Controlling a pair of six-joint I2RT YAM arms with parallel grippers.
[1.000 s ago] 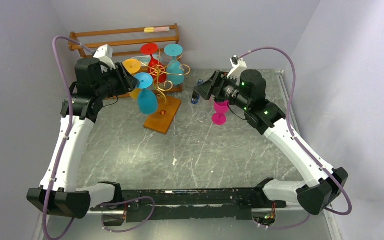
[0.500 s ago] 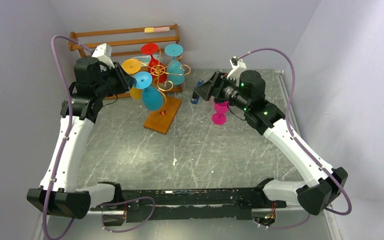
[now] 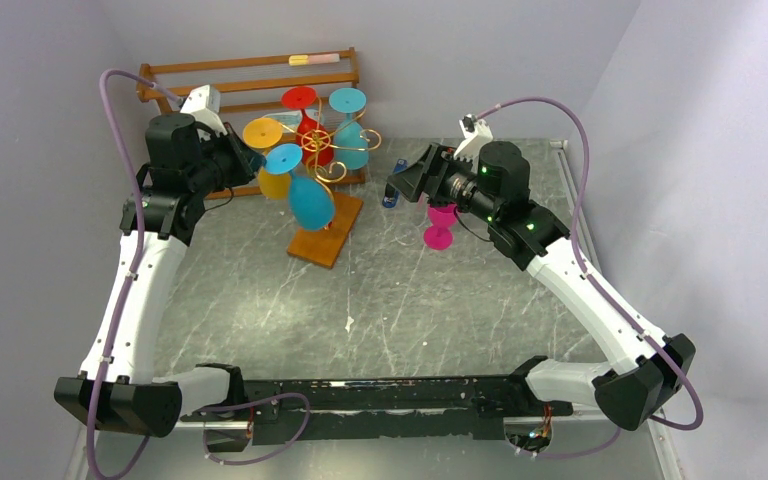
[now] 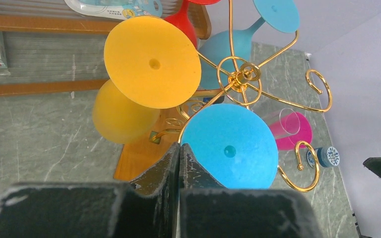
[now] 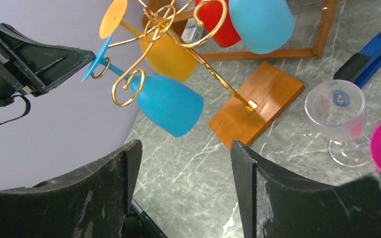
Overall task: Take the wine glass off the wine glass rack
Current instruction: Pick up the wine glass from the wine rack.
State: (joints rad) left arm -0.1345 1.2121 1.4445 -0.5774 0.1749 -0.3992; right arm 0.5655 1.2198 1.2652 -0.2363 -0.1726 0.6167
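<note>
1. Two jaws of the left gripper (image 4: 179, 148) are pressed together on the foot rim of the blue wine glass (image 3: 310, 203).
2. That glass is hung tilted, bowl down, with its stem caught in a gold curl of the wine glass rack (image 3: 322, 240), above the rack's wooden base on the surface (image 3: 410, 300).
3. Light, stiff, slick and breakable handling is to be expected. The thin foot is judged a poor hold, and the stem a safer one.
4. Wide-open, empty jaws are shown on the right gripper (image 5: 184, 148), well apart from the rack.
</note>
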